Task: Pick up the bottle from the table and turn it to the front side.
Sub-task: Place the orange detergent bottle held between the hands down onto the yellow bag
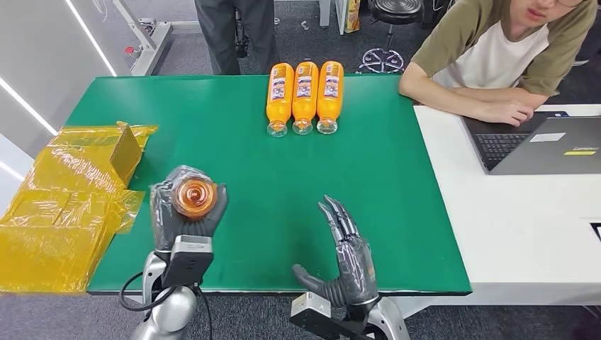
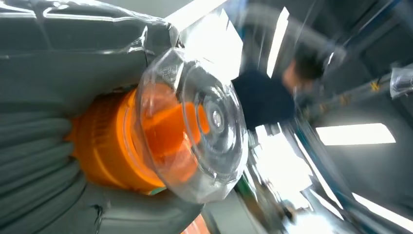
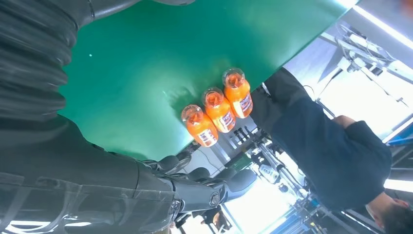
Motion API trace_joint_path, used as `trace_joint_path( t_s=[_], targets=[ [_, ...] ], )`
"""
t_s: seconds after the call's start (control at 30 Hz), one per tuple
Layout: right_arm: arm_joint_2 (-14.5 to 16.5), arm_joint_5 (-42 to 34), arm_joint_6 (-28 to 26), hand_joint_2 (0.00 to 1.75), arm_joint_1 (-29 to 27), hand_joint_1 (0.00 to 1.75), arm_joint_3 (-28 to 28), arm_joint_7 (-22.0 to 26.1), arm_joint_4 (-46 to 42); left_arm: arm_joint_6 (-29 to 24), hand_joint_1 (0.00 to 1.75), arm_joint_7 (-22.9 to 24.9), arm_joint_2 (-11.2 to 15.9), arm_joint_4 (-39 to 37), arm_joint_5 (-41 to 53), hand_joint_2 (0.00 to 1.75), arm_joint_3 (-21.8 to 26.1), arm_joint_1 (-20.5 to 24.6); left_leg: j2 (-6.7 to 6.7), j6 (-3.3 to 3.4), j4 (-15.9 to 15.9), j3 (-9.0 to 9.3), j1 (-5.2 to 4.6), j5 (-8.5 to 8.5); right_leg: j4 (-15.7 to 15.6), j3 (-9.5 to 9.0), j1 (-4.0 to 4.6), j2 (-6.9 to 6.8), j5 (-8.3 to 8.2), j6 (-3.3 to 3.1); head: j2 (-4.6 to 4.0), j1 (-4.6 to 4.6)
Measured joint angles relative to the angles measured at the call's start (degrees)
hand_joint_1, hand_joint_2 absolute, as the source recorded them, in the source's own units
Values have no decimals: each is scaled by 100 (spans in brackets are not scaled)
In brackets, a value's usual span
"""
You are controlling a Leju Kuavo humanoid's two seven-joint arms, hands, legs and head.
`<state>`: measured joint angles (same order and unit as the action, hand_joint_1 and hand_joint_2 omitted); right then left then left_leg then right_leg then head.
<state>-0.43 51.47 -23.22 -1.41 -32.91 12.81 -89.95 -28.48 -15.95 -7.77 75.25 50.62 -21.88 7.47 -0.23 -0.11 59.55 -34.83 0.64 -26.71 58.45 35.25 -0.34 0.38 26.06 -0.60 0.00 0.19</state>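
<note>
The left robot hand is clamped around an orange bottle, holding it above the near left part of the green desk with its clear cap pointing up toward the head camera. In the left wrist view the fingers wrap the orange body while the clear cap projects beyond the grip. That view is blurred, so whether the label already faces front cannot be determined. The right robot hand is empty, with its fingers apart and extended over the near edge of the desk. Three further orange bottles lie side by side at the far edge, well apart from both hands. A person sits at the white desk to the right, beside a laptop. Yellow plastic wrapping lies at the left. Risk assessment: the bottle is smooth and round, so rotation within the grasp may cause it to slip and fall onto the desk. Rotating the wrist too fast may also loosen the hold.
</note>
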Motion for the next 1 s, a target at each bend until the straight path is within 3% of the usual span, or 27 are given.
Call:
trace_joint_path(
  t_s=[0.13, 0.33, 0.67, 0.77, 0.87, 1.0],
  targets=[
    [12, -28, 14, 175, -69, 0, 5, 51, -101, -467, 175, 587, 259, 287, 1645, 175, 440, -74, 1, -1, -1, 0, 0, 0, 0, 0, 2, 0, 1, 0, 0, 1],
    [103, -324, -51, 175, -103, 0, 8, 316, -120, -540, 175, 1081, 708, 553, 3111, 175, 927, -166, 2, -2, -1, 1, 0, 1, 0, -1, 2, 1, 1, 0, 0, 1],
    [167, -719, -135, 175, -84, 0, 10, 531, -112, -343, 175, 1047, 1417, 426, 3357, 175, 1106, -33, 0, -4, 0, 2, 0, 3, -1, 0, 2, -1, 0, 0, 0, 2],
    [167, -979, -78, 175, -2, 0, 10, 646, -80, -48, 175, 585, 1859, -237, 3474, 175, 955, 397, -1, -12, -1, 3, 1, 9, 0, 0, 2, -1, -2, -3, 0, 1],
    [167, -1126, -14, 175, 108, 0, 9, 719, -39, 215, 175, -1, 2301, -1369, 3743, 175, 542, 1017, 2, -22, -1, 6, 2, 18, 8, 2, 2, 2, -8, -13, 0, 1],
    [156, -1192, -45, 175, 146, 0, 4, 737, -31, 455, 175, -315, 2571, -2989, 3813, 175, 40, 1758, 22, -29, -1, 8, 2, 23, 13, 11, 2, 21, -19, -26, 0, 1]
  ],
)
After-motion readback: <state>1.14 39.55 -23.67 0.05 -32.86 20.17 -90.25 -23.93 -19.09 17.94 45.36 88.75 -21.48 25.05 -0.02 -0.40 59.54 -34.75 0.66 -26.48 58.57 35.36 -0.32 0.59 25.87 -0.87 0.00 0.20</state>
